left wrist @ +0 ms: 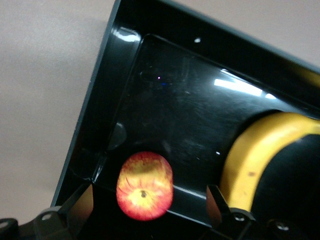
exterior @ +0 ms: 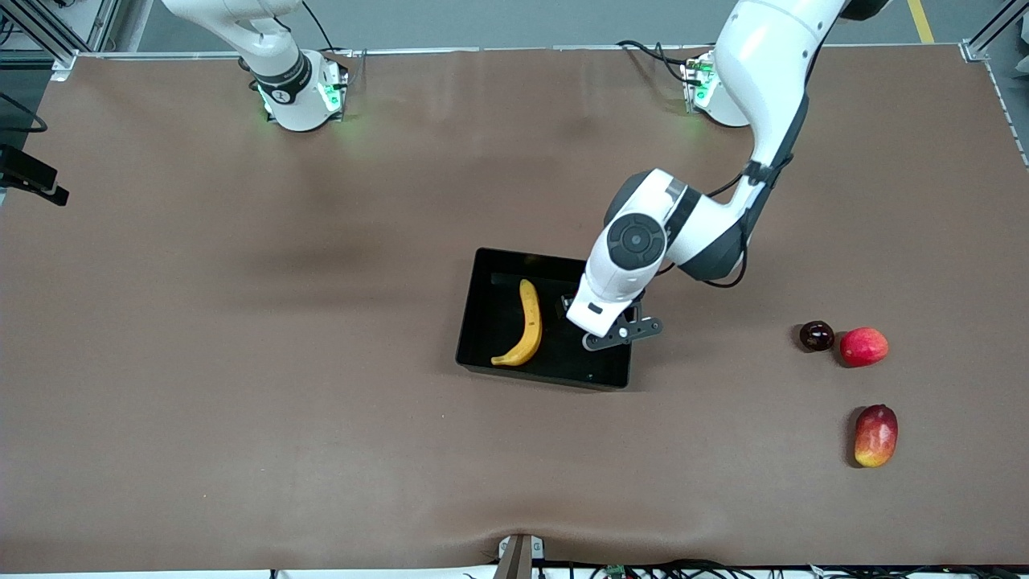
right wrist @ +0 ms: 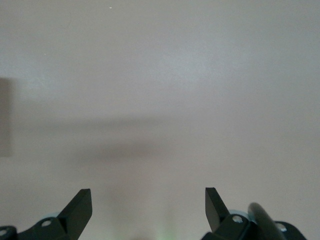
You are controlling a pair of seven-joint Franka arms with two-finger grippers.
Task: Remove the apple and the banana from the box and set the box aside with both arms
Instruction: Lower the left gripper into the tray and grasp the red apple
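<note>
The black box (exterior: pixel 482 322) sits mid-table with the yellow banana (exterior: pixel 526 326) lying in it. My left gripper (exterior: pixel 580 322) is above the box at the end toward the left arm, and it hides the apple in the front view. In the left wrist view the left gripper (left wrist: pixel 149 192) is open. The red-and-yellow apple (left wrist: pixel 145 186) lies below the fingers, on the box (left wrist: pixel 150 85) floor near a corner. The banana (left wrist: pixel 250 160) lies beside it. My right gripper (right wrist: pixel 148 197) is open over bare table, holding nothing.
Toward the left arm's end of the table lie a dark plum-like fruit (exterior: pixel 816 335), a round red fruit (exterior: pixel 864 346) beside it, and a red-yellow mango (exterior: pixel 876 435) nearer the front camera. The right arm waits near its base (exterior: pixel 301 96).
</note>
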